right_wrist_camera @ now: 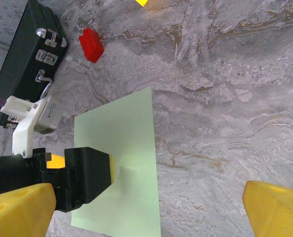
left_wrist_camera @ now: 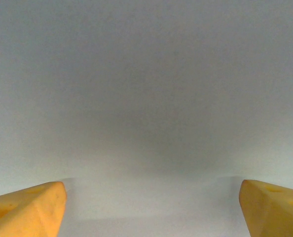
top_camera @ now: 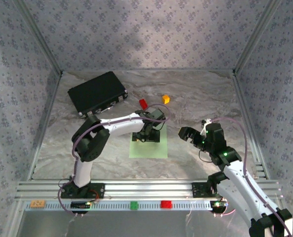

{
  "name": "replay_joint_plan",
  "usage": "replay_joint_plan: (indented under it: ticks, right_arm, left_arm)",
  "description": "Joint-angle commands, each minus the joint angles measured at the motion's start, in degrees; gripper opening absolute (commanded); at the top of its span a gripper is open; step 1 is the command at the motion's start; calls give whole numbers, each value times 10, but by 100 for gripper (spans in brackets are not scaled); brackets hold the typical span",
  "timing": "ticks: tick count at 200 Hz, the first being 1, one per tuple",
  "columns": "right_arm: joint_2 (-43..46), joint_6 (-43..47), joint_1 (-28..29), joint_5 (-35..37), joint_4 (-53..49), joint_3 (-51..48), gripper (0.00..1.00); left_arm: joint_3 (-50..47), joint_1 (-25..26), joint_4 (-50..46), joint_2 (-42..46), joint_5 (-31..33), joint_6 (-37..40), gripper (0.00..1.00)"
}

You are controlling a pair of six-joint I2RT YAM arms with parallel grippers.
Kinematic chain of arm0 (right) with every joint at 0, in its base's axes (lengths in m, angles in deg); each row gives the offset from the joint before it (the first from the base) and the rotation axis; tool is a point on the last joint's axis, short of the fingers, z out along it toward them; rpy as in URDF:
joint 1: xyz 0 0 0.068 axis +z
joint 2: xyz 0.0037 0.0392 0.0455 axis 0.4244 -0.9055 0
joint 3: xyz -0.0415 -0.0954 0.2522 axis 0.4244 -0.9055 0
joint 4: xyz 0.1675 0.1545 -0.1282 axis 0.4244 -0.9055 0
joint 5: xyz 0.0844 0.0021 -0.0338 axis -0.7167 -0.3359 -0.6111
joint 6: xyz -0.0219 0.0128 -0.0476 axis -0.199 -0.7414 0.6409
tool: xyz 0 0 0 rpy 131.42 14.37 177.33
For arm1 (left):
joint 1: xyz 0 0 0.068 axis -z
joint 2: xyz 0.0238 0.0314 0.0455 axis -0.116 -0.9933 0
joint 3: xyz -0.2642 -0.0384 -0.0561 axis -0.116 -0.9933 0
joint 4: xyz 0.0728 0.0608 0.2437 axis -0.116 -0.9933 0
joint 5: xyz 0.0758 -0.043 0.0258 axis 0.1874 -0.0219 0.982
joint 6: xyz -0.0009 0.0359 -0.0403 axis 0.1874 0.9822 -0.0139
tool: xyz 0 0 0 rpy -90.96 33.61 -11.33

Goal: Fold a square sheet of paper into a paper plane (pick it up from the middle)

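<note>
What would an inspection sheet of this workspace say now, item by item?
Surface: marbled grey table, nothing spilled.
Job's things: square sheet of paper flat at centre, no fold seen.
Clutter: black case far left; red block and orange block beyond the sheet; three small blocks on the near rail.
Grippers: left gripper open, low over the sheet; right gripper open, right of it, empty.
Cables: left arm cable loops loosely; right arm cable arches.
Surroundings: patterned walls.

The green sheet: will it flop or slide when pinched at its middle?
Probably floppy: the sheet looks thin and lies flat, so its edges would likely droop. It may slide on the smooth table before the open left gripper catches it.
</note>
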Motion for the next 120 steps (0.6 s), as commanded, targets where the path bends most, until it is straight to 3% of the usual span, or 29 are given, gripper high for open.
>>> replay_joint_plan:
  ticks: [1,120]
  right_arm:
    - [1,12,-4,-9,-12,5,99]
    - [1,15,-23,-30,-13,-3,99]
  left_arm:
    - [32,3,-48,-15,5,8,90]
    - [70,4,-61,-49,-10,-2,95]
